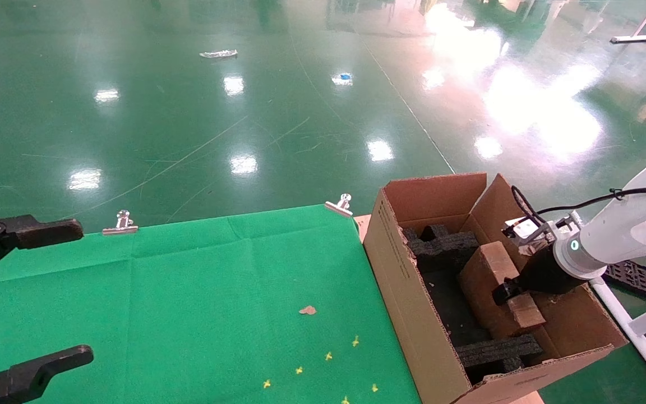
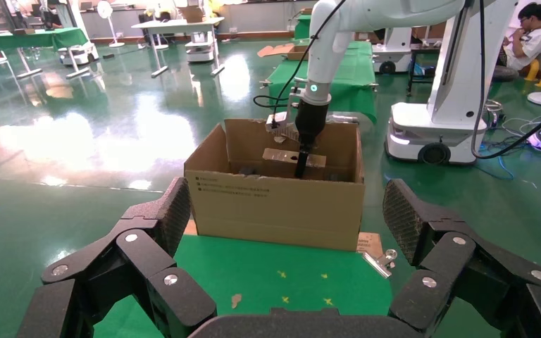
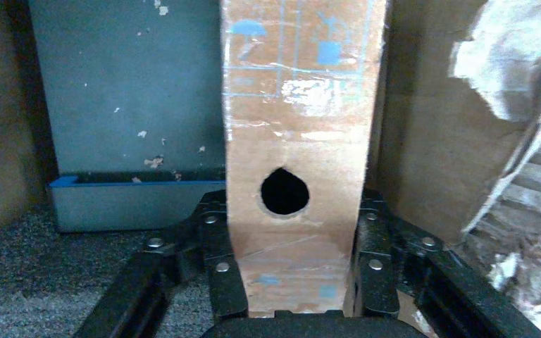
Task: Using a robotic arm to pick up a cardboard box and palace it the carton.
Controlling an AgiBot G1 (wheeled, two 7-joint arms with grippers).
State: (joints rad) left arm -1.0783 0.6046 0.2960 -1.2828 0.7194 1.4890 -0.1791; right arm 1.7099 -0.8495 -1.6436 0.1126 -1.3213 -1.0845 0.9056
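Note:
The large brown carton (image 1: 396,252) stands at the right end of the green table, flaps open, with black foam inserts (image 1: 443,242) inside. My right arm (image 1: 626,224), white with a teal ring, reaches into it. My right gripper (image 1: 507,292) is letting go of the small narrow cardboard box (image 1: 488,269), which sits down inside the carton between the foam pieces. In the right wrist view the fingers (image 3: 220,267) are on both sides of the cardboard box (image 3: 296,127), just below its round hole (image 3: 284,191). My left gripper (image 1: 83,290) is open and empty at the table's left edge.
The green cloth (image 1: 199,297) is held by metal clips (image 1: 121,223) (image 1: 341,205). A cardboard scrap (image 1: 307,310) and several yellow marks (image 1: 328,356) lie on it. A white frame (image 1: 637,325) stands right of the carton. The left wrist view shows the carton (image 2: 275,204) and a seated person (image 2: 528,32).

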